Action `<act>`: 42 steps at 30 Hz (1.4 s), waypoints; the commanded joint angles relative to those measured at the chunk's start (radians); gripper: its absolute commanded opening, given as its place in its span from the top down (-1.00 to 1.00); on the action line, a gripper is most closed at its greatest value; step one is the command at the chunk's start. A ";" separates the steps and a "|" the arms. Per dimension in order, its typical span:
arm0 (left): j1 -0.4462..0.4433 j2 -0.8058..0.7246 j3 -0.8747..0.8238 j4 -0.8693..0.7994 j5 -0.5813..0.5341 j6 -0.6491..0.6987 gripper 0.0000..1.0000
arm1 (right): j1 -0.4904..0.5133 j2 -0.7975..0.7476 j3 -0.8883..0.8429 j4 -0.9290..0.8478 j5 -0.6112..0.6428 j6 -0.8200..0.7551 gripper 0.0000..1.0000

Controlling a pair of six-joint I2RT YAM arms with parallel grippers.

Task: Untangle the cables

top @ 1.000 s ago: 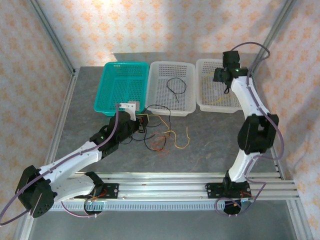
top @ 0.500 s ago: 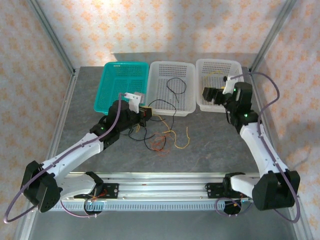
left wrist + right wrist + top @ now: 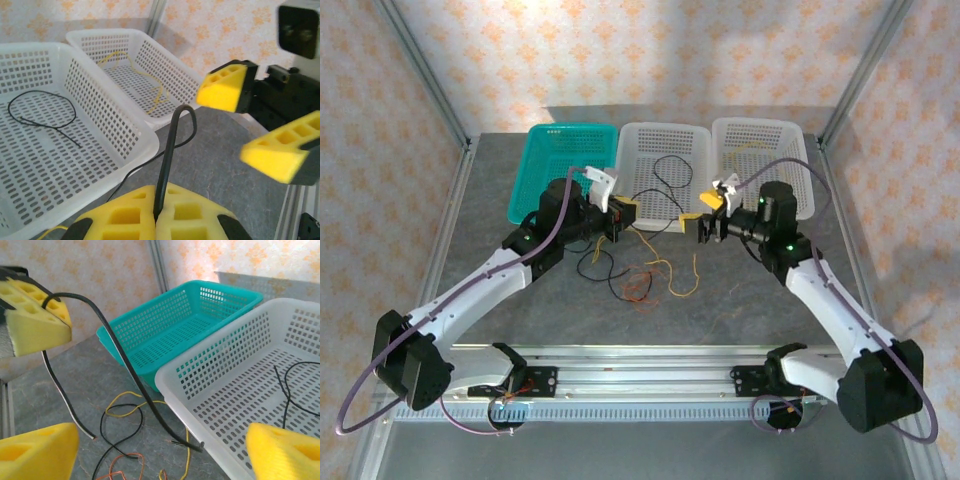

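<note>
A: Left wrist: left end effector (image 3: 156, 220) cut off at bottom edge; held cable (image 3: 167, 155) vanishes between its pads (image 3: 125, 220).
B: Right wrist: right end effector (image 3: 160, 455) fingers (image 3: 37, 450) clipped too. White basket (image 3: 215, 370) runs off right.
A: Top: cable tangle (image 3: 638, 283) on counter (image 3: 750, 290) too small to trace.

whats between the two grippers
A loop of the black cable, pinched in the left gripper, sticks up toward the open right gripper, as the left wrist view shows.

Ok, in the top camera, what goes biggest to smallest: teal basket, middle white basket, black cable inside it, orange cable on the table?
Biggest: teal basket and middle white basket, about alike.
Then black cable inside it.
Then orange cable, only slightly smaller, so unsure.
</note>
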 commanded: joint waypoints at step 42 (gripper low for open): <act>0.011 -0.105 -0.188 0.041 -0.647 -0.320 -0.99 | 0.081 0.097 0.337 -0.167 0.600 0.384 1.00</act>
